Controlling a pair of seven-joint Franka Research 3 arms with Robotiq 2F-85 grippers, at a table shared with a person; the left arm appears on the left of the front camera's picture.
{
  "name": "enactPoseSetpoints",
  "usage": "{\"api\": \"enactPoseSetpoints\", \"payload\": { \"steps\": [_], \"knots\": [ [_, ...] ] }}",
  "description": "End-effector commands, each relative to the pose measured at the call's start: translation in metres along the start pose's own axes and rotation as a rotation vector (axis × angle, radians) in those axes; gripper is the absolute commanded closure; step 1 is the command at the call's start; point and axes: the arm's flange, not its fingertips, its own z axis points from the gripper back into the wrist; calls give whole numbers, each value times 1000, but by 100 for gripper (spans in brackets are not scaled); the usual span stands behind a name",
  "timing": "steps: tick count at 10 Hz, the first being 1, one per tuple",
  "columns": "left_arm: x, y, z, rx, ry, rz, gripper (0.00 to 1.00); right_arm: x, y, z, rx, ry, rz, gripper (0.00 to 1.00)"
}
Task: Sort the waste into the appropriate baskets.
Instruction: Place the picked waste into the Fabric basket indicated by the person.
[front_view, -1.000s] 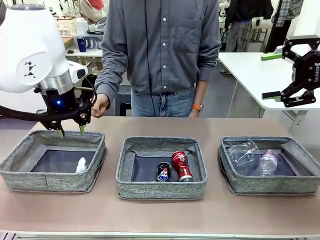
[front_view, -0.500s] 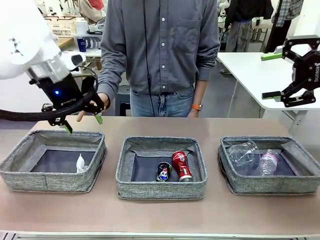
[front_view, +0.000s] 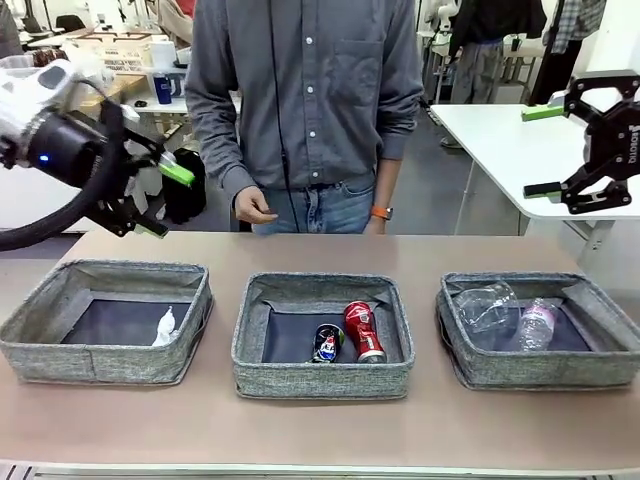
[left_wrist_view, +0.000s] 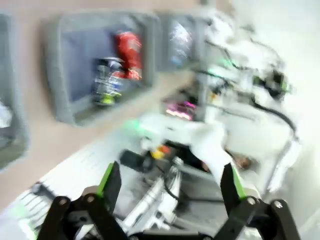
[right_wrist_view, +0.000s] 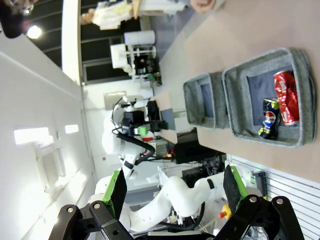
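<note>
Three grey baskets stand in a row on the table. The left basket (front_view: 100, 365) holds a white paper wad (front_view: 165, 326). In the middle basket (front_view: 322, 381) lie a red can (front_view: 363, 331) and a dark blue can (front_view: 326, 343). A clear cup (front_view: 486, 305) and a small clear bottle (front_view: 536, 325) rest in the right basket (front_view: 540, 373). My left gripper (front_view: 165, 200) hangs open and empty above the left basket's far side, turned sideways. High at the right, my right gripper (front_view: 541, 150) is open and empty. The blurred left wrist view shows both cans (left_wrist_view: 120, 62).
A person stands at the far side, one hand (front_view: 255, 206) held above the table edge behind the middle basket. A white side table (front_view: 500, 140) lies behind at the right. The right wrist view shows the middle basket (right_wrist_view: 300, 100) and left basket (right_wrist_view: 192, 102) from afar.
My left arm has risen from the left basket and swung up, its gripper tilting sideways. The person's hand has drawn back to the right. The right arm has not moved.
</note>
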Motion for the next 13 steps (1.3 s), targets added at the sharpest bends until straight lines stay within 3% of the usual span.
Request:
{"api": "enactPoseSetpoints", "payload": {
  "steps": [1,2,13],
  "knots": [
    [12,18,2,-532,208,68,0,0,2,-1,27,1,-6,0],
    [0,0,0,0,0,0,0,0,2,-1,27,1,-6,0],
    [0,0,0,0,0,0,0,0,2,-1,27,1,-6,0]
  ]
}}
